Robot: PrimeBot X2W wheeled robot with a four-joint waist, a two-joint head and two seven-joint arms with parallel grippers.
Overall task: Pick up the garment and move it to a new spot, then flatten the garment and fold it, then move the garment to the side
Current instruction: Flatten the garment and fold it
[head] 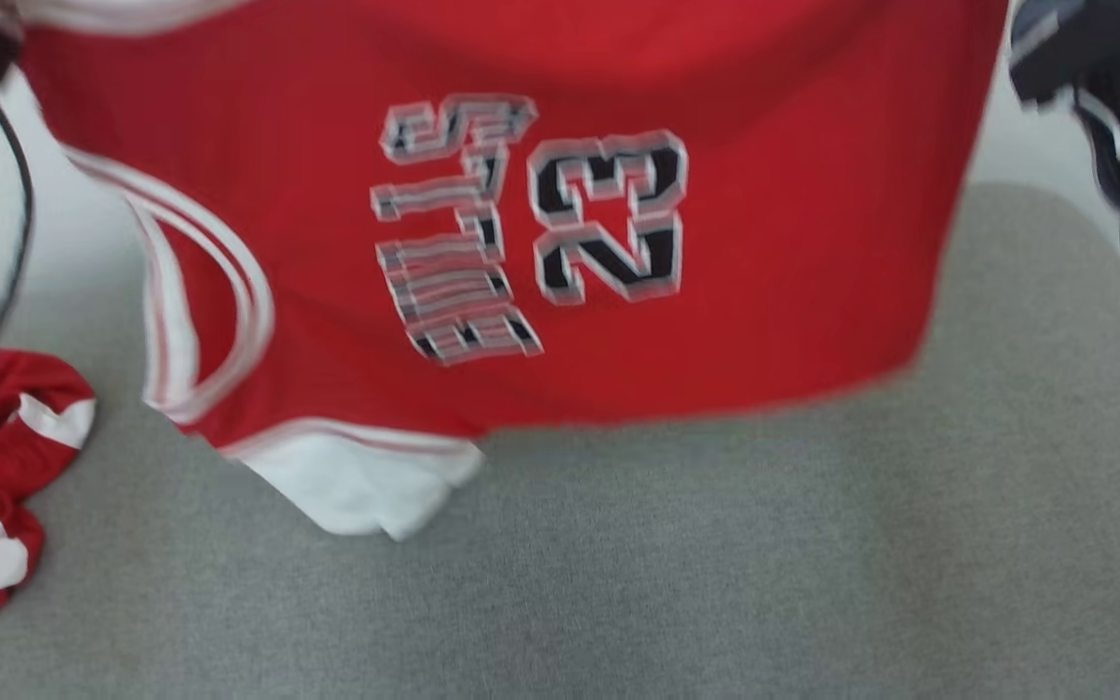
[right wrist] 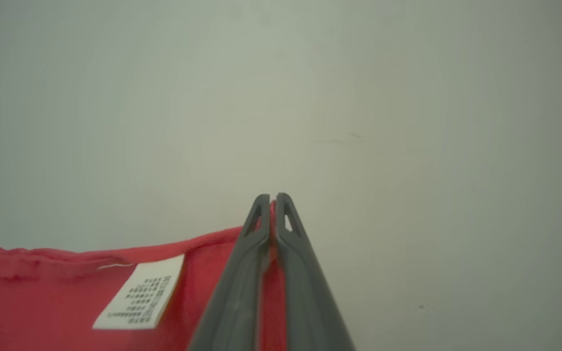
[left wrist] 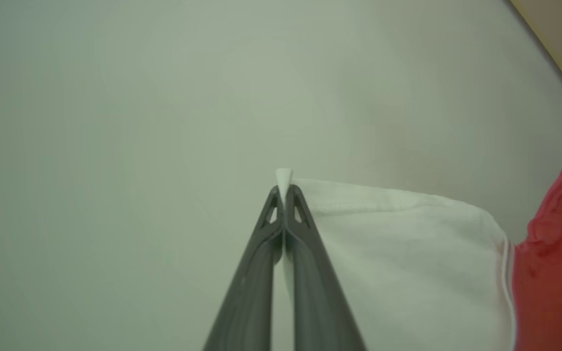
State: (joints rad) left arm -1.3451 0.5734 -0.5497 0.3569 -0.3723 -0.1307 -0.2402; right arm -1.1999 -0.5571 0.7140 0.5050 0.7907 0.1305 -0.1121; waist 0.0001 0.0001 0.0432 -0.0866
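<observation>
Two clamped sets of jaws, left gripper (left wrist: 283,189) on white trim, right gripper (right wrist: 272,204) on red hem, hold the red jersey (head: 764,243) aloft over the grey worktop (head: 813,583); flattening, folding, setting aside remain.

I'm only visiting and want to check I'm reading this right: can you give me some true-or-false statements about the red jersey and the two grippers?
The red jersey with striped numerals lies flat on the grey cloth surface. False: it hangs from both grippers.
The left gripper is shut on the jersey's white part. True.
The right gripper is open. False: shut on the red edge.
A white care label sits beside the right gripper. True.
</observation>
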